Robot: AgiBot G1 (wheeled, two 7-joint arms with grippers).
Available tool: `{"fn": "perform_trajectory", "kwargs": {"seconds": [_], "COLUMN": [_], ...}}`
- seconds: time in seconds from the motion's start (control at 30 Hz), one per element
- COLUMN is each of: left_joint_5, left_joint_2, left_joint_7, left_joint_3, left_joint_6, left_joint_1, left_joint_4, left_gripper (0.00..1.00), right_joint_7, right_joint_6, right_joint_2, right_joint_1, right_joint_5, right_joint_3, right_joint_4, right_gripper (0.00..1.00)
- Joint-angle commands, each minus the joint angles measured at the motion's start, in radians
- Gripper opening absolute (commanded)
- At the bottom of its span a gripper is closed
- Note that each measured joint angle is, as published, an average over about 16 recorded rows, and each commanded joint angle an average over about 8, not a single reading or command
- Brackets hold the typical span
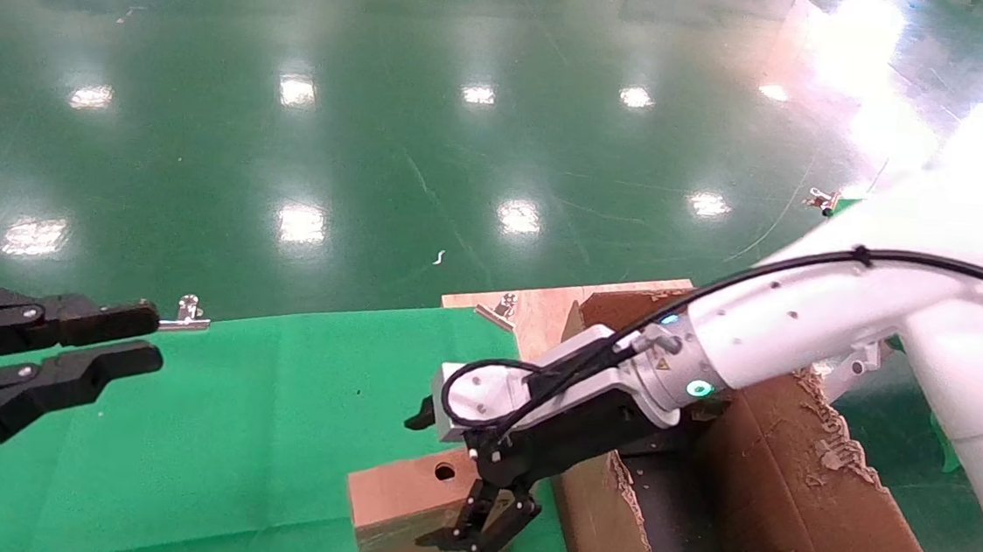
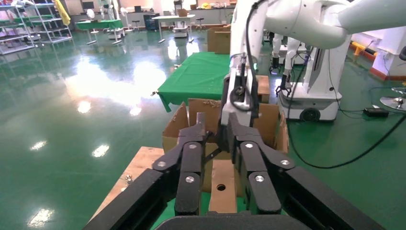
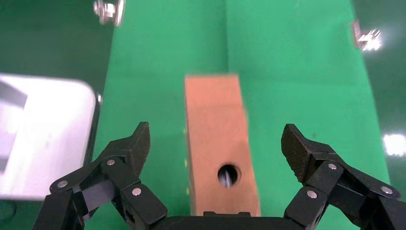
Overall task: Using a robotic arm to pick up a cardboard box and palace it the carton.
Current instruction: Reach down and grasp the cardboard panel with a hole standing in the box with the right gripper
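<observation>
Open right pincer (image 3: 215, 143) over scuffed, holed cardboard box (image 3: 218, 139).

Right claw (image 1: 489, 526) low, fingers spread wide — left claw (image 1: 114, 338) level, slightly parted, far off.

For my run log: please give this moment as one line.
right hand: open, over cardboard box | carton: beside | left hand: idle
</observation>
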Motion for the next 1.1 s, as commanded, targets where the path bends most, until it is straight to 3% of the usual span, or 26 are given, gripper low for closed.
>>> {"fn": "perform_trajectory", "kwargs": {"seconds": [0.03, 0.43, 0.47, 0.63, 0.7, 0.73, 0.9, 0.97, 1.1], "left_joint_5": [0.000, 0.000, 0.000, 0.000, 0.000, 0.000, 0.000, 0.000, 0.000], "left_joint_2": [0.000, 0.000, 0.000, 0.000, 0.000, 0.000, 0.000, 0.000, 0.000], "left_joint_7": [0.000, 0.000, 0.000, 0.000, 0.000, 0.000, 0.000, 0.000, 0.000], "left_joint_3": [0.000, 0.000, 0.000, 0.000, 0.000, 0.000, 0.000, 0.000, 0.000], "left_joint_6": [0.000, 0.000, 0.000, 0.000, 0.000, 0.000, 0.000, 0.000, 0.000], "left_joint_1": [0.000, 0.000, 0.000, 0.000, 0.000, 0.000, 0.000, 0.000, 0.000], "left_joint_4": [0.000, 0.000, 0.000, 0.000, 0.000, 0.000, 0.000, 0.000, 0.000], "left_gripper": [0.00, 0.00, 0.04, 0.66, 0.91, 1.00, 1.00, 1.00, 1.00], "right_joint_7": [-0.008, -0.060, -0.062, -0.074, -0.077, -0.078, -0.081, -0.080, -0.080], "right_joint_6": [-0.004, 0.000, 0.000, 0.004, 0.005, 0.005, 0.005, 0.005, 0.005], "right_joint_2": [-0.017, -0.059, -0.060, -0.062, -0.063, -0.064, -0.065, -0.065, -0.064], "right_joint_1": [0.029, 0.126, 0.131, 0.150, 0.157, 0.160, 0.169, 0.169, 0.167], "right_joint_5": [-0.032, -0.108, -0.109, -0.114, -0.119, -0.121, -0.128, -0.128, -0.127], "right_joint_3": [-0.036, -0.196, -0.205, -0.245, -0.259, -0.265, -0.281, -0.281, -0.277], "right_joint_4": [-0.014, -0.042, -0.043, -0.043, -0.042, -0.042, -0.041, -0.041, -0.040], "right_gripper": [1.00, 1.00, 1.00, 1.00, 0.86, 0.73, 0.11, 0.00, 0.00]}}
